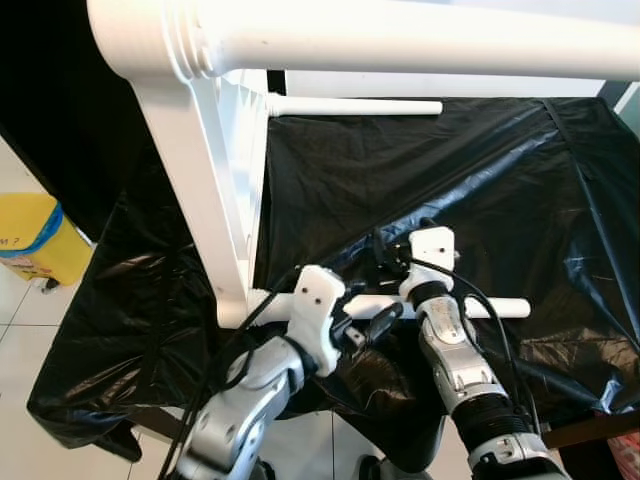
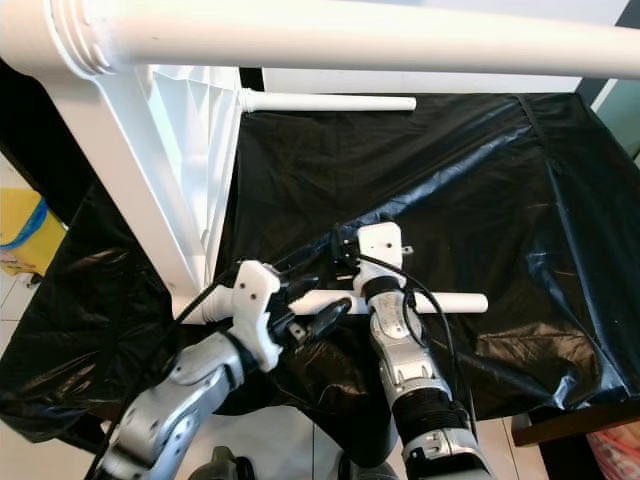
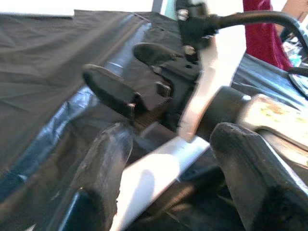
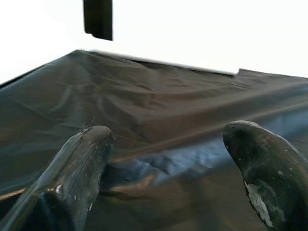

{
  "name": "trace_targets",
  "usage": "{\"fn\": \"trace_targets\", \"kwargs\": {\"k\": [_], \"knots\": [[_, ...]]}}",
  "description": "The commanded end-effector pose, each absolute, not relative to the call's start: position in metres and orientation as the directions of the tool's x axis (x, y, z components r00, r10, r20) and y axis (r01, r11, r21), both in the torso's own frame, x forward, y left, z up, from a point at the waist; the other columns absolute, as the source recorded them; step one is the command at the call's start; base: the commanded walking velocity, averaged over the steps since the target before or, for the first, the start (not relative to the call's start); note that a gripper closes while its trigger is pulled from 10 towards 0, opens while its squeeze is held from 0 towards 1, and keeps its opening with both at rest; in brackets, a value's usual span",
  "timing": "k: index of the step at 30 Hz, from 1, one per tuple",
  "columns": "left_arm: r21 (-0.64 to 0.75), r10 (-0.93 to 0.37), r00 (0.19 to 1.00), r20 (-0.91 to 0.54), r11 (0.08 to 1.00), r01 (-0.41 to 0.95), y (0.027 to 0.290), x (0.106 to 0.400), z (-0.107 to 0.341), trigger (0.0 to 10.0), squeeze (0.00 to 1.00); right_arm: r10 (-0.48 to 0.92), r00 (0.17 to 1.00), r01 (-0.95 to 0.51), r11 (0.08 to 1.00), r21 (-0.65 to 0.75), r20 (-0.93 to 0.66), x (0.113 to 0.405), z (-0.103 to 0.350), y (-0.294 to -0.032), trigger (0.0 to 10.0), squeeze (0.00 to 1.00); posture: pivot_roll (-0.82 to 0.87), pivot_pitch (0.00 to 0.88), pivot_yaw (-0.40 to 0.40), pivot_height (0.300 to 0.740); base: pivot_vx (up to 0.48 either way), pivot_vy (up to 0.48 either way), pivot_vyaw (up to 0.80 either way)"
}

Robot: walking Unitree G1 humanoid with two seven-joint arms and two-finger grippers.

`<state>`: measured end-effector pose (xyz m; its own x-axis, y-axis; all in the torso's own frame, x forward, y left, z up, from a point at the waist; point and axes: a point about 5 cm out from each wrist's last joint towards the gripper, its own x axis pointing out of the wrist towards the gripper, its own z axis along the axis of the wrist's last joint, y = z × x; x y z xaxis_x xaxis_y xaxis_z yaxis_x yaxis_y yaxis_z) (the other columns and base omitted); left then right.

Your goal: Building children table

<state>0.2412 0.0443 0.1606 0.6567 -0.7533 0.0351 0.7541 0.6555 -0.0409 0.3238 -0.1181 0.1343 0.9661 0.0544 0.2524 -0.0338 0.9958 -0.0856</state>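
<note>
Mid-assembly by my read. The white moulded plastic table frame (image 1: 200,170) lies on its side on the bench draped in crinkled black plastic sheet (image 1: 420,170). Its thick turned top leg (image 1: 400,40) runs across close to the camera, and a flat white upright panel drops from that leg to the sheet. A second slim white round leg (image 1: 355,106) sticks out of the frame at the far side of the sheet, so at least two legs look fitted.

Current piece: a white round leg rod (image 1: 490,307) lying on the sheet, one end at the foot of the frame panel, the other end free towards my right. I can't tell if it's seated in the frame yet.

Left end effector (image 3: 168,168) sits at the rod just beside the frame foot, fingers (image 3: 103,159) spread with the rod between them, not clamped. Right end effector (image 4: 178,159) is further along the rod from the frame, fingers (image 4: 77,163) spread wide over bare sheet, holding nothing.

Left to do, I'd guess: seat this rod, remaining legs, flip upright. Finish is glossy white, no visible damage.
</note>
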Motion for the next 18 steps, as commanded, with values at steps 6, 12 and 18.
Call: {"fn": "trace_targets", "kwargs": {"k": [6,12,18], "knots": [[0.020,-0.666,0.746,0.015,0.746,0.666,0.050,0.255,0.154,10.0,0.00,-0.035,0.964,0.056,0.996,-0.072,0.265,0.323,0.136,-0.132,10.0,0.00,0.01,0.121,-0.014,0.740,0.000,0.000,0.00],[0.086,-0.549,0.834,0.055,0.835,0.544,0.052,0.275,0.156,10.0,0.00,-0.126,0.954,0.136,0.991,-0.018,0.273,0.317,0.136,-0.144,10.0,0.00,-0.01,0.104,-0.014,0.740,0.000,0.000,0.00],[0.174,-0.473,0.874,0.110,0.875,0.451,0.047,0.290,0.159,10.0,0.00,-0.136,0.945,0.138,0.990,0.014,0.299,0.311,0.138,-0.145,10.0,0.00,-0.03,0.082,-0.023,0.740,0.000,0.000,0.00]]}}
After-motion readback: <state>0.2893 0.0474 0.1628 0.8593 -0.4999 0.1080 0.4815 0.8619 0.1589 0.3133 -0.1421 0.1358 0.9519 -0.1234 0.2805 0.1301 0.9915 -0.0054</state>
